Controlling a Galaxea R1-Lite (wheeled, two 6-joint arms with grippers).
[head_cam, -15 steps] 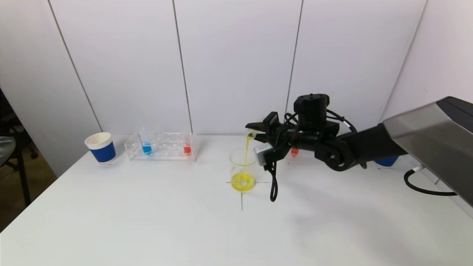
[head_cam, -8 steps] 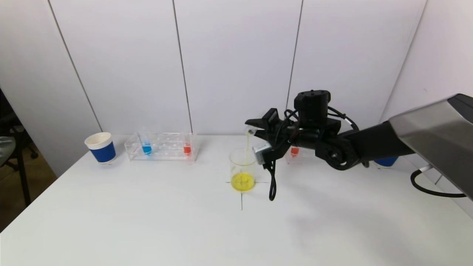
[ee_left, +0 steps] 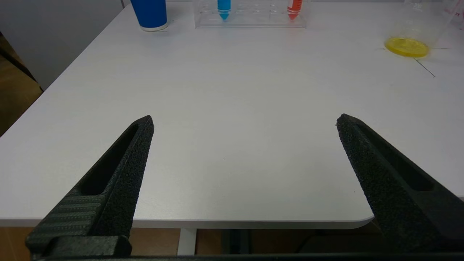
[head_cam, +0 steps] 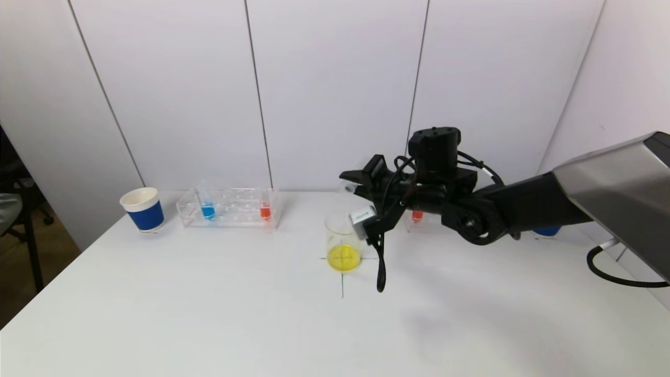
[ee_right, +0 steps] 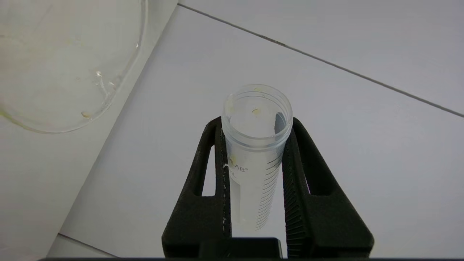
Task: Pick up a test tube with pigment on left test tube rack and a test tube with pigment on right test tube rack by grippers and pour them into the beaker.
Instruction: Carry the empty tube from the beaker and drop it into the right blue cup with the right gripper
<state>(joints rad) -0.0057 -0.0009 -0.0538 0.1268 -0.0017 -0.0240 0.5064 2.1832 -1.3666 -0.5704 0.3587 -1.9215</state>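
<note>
— Above the beaker (head_cam: 343, 242), what is held?
— A clear test tube (ee_right: 256, 152) is held there by the right gripper (head_cam: 356, 187). It is gripped between the two black jaws, which are closed tight on its sides. The tube is tipped over, with its open mouth near the beaker's rim. Only tiny yellow bits are seen inside the tube.

— What is seen in the beaker?
— Yellow pigment (head_cam: 344, 257) is seen at its bottom. The beaker is stood on a black cross drawn in the middle of the white bench (head_cam: 209, 314).

— Where is the left gripper (ee_left: 244, 121)?
— It is kept well above the bench, near the front edge of the bench, well apart from the beaker. Its jaws are spread wide and nothing is held between them.

— What is seen on the left side?
— A clear left test tube rack (head_cam: 229, 208) is set at the back of the bench. A blue tube (head_cam: 207, 208) and a red tube (head_cam: 265, 209) are stood in it. A blue paper cup (head_cam: 142, 209) is placed just beside the rack, on its outer side.

— And on the right side?
— Another red tube (head_cam: 416, 214) is seen behind the right arm. The rack it stands in is mostly hidden.
</note>
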